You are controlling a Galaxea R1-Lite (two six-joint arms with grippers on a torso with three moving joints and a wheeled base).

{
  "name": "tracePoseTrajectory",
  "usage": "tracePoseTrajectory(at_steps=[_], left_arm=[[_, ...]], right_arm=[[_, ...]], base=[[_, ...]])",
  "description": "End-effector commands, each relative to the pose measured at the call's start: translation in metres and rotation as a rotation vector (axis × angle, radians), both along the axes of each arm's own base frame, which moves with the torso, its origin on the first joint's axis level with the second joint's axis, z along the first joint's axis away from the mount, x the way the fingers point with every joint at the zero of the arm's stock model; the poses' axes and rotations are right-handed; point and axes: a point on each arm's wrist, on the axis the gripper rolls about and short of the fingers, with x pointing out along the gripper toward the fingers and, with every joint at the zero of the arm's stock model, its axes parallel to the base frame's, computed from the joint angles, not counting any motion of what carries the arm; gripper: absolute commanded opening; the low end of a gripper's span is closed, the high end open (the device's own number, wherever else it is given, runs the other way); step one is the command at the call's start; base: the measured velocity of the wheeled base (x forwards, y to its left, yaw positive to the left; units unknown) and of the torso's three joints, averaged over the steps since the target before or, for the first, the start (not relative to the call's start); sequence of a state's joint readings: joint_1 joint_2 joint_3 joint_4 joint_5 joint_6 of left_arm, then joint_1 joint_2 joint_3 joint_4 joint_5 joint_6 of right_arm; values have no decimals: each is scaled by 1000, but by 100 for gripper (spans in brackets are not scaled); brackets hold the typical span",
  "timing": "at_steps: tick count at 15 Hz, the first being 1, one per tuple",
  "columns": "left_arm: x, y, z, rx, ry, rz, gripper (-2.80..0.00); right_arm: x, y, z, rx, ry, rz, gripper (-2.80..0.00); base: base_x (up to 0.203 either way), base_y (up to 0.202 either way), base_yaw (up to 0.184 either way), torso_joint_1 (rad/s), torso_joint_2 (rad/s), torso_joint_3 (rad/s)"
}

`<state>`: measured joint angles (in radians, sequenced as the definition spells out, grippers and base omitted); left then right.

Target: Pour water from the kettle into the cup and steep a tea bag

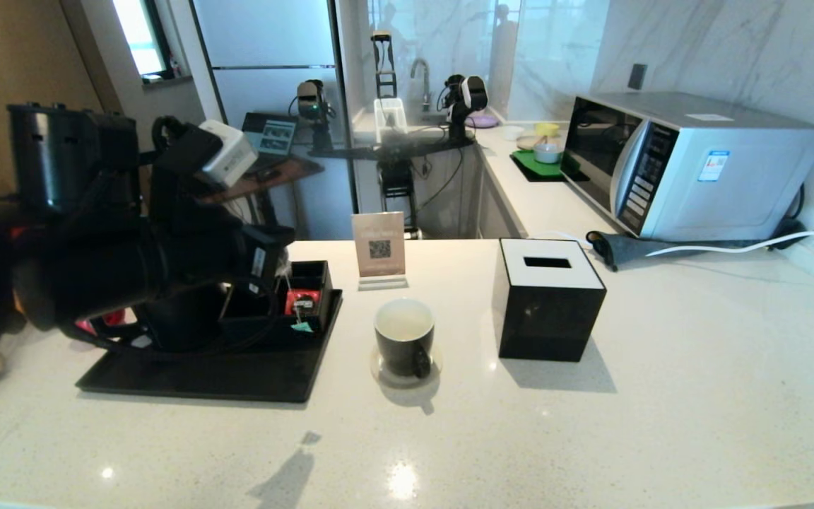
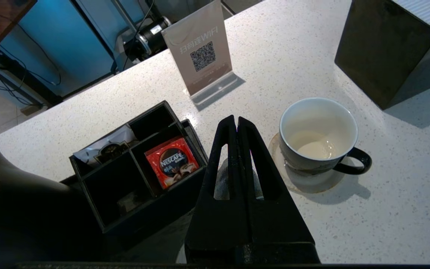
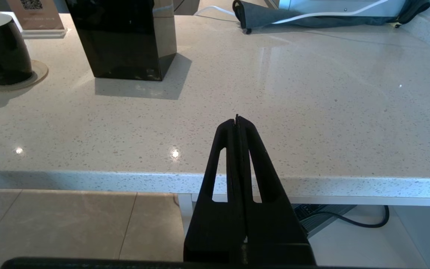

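The black cup (image 1: 405, 339) with a white inside stands on a clear coaster mid-counter, with a little water (image 2: 314, 147) in its bottom. My left gripper (image 1: 283, 270) hovers over the right end of the black tray, left of the cup (image 2: 304, 162). It is shut (image 2: 236, 118) on a greyish tea bag (image 2: 220, 179) that hangs under the fingers. The bag's green tag (image 1: 301, 326) dangles on its string. The black kettle (image 1: 181, 322) sits on the tray, mostly hidden by my left arm; its body (image 2: 21, 201) shows in the left wrist view. My right gripper (image 3: 237, 118) is shut and empty, before the counter's front edge.
A black tray (image 1: 237, 375) carries a divided organiser with a red Nescafé sachet (image 2: 172, 160). A QR sign (image 1: 379, 247) stands behind the cup. A black tissue box (image 1: 548, 300) sits right of the cup. Microwave (image 1: 682, 162) and white cable (image 1: 732, 246) are at the back right.
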<state>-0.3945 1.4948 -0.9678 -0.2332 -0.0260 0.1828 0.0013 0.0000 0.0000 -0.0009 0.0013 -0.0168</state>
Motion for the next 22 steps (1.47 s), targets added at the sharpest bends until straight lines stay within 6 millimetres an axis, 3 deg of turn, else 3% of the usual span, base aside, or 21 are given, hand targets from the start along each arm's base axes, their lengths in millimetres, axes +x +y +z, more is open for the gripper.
tracePoseTrajectory(at_steps=[1, 7, 10, 13, 17, 22], left_arm=[[1, 0, 0, 1, -2, 4, -280], [5, 4, 3, 9, 17, 20, -280], [8, 2, 3, 9, 18, 20, -280], [12, 0, 2, 9, 21, 20, -280], [15, -1, 2, -1, 28, 22, -280], [23, -5, 3, 3, 40, 18, -280]], right_arm=[[0, 0, 0, -5, 2, 1, -280], [-1, 0, 3, -11, -9, 0, -280], [-3, 1, 23, -14, -12, 34, -280], [7, 1, 44, -11, 53, 53, -280], [42, 3, 76, -11, 133, 162, -280], [121, 22, 94, -27, 252, 257, -280]], base=[[0, 0, 0, 0, 0, 0], [0, 0, 0, 0, 0, 0], [0, 0, 0, 0, 0, 0], [0, 0, 0, 0, 0, 0], [0, 0, 0, 0, 0, 0], [0, 0, 0, 0, 0, 0]])
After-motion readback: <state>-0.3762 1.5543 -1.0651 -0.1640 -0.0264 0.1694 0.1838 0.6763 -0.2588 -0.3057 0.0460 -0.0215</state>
